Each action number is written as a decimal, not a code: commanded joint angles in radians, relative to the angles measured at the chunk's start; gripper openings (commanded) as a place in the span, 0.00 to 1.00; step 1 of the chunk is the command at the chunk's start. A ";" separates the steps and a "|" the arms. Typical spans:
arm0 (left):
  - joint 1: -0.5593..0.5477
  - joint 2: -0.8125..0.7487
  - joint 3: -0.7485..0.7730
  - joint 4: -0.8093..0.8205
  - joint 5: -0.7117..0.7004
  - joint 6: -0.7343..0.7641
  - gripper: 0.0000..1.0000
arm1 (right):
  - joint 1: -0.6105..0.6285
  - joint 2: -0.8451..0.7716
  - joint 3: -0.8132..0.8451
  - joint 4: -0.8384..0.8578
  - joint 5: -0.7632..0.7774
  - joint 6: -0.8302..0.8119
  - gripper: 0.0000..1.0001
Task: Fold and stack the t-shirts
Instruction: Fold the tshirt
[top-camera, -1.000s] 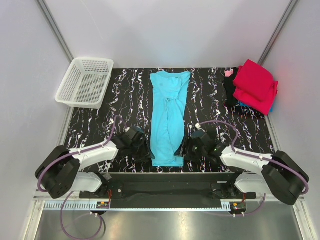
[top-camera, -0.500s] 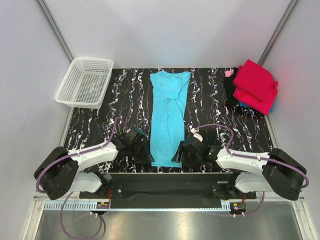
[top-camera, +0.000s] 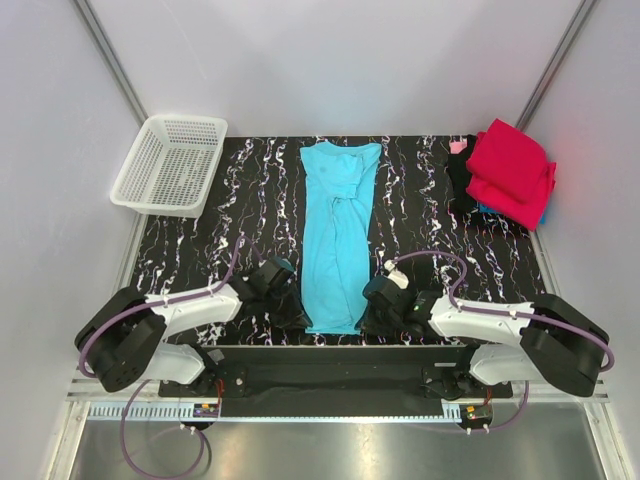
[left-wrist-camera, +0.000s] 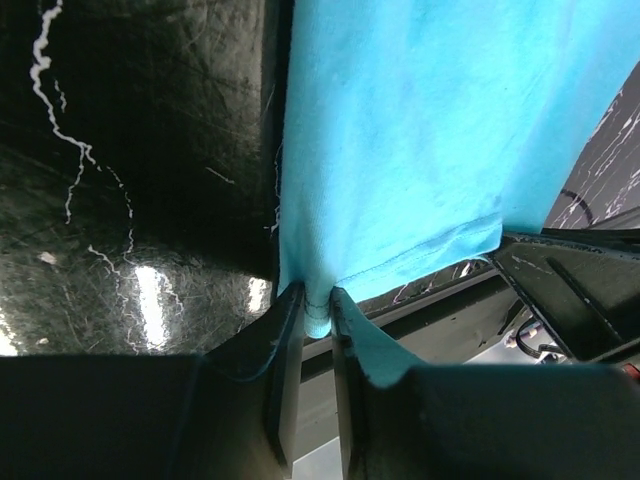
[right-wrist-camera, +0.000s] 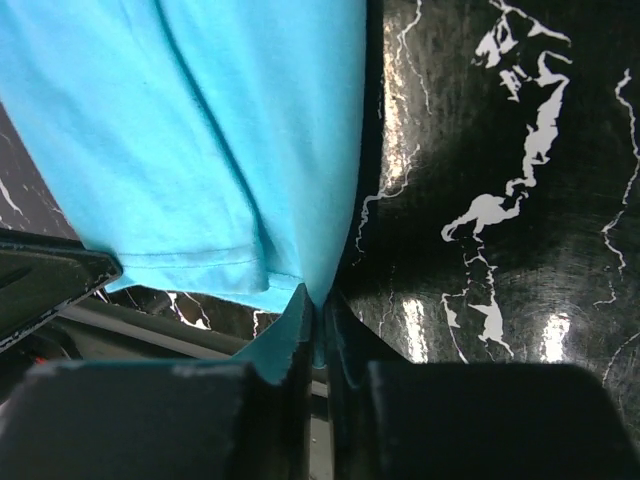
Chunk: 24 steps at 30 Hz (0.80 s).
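Two hem corners of the turquoise t-shirt are pinched: left end effector at 7 o'clock, right end effector at 5 o'clock; tabletop lies open on both sides.

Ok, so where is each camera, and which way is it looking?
Top camera: high above and behind the arms, looking down at the table, turquoise t-shirt and basket; the left arm and right arm show at the bottom.
Left wrist camera: on the left wrist, looking along the left gripper, which pinches one near corner of the shirt's hem.
Right wrist camera: on the right wrist, looking along the right gripper, pinching the other corner.
Shared: all three see the turquoise shirt.
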<state>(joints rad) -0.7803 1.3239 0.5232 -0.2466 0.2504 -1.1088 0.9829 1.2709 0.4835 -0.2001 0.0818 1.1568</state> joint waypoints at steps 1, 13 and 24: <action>-0.010 -0.018 -0.012 0.030 0.015 -0.017 0.20 | 0.016 0.033 -0.011 -0.102 0.044 0.007 0.07; -0.028 -0.066 0.000 -0.051 -0.045 -0.017 0.00 | 0.022 0.047 0.006 -0.116 0.038 0.000 0.00; -0.054 -0.135 0.020 -0.135 -0.111 -0.017 0.00 | 0.042 -0.036 0.017 -0.209 0.061 0.027 0.00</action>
<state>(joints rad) -0.8234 1.2247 0.5152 -0.3550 0.1757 -1.1240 1.0080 1.2663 0.5011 -0.2703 0.0906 1.1717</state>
